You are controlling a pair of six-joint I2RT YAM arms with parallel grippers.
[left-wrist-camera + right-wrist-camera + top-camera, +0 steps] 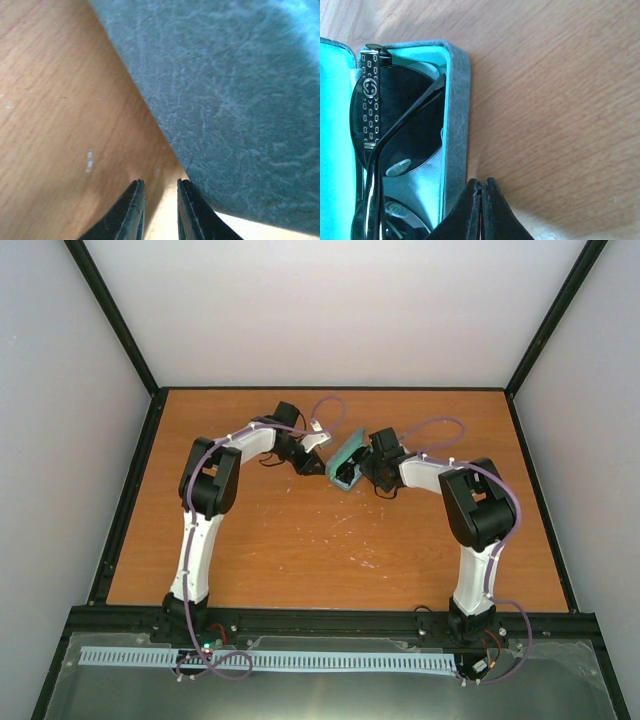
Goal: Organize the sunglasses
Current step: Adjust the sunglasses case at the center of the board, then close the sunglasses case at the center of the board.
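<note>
The grey-blue case (345,462) stands open mid-table, its green-lined lid raised. In the right wrist view the black sunglasses (395,125) lie folded inside the case (456,125), one patterned arm across a dark lens, with a pale blue cloth (420,187) under them. My right gripper (481,181) is shut and empty, its tips right beside the case's outer wall; in the top view it (362,477) sits on the case's right. My left gripper (159,182) is slightly open and empty, low over the wood beside the case's grey outer shell (225,100); in the top view it (312,466) is on the case's left.
The wooden table (300,540) is bounded by a black frame (130,490) and white walls. Both arms reach in towards the table's middle, and their cables loop above the case.
</note>
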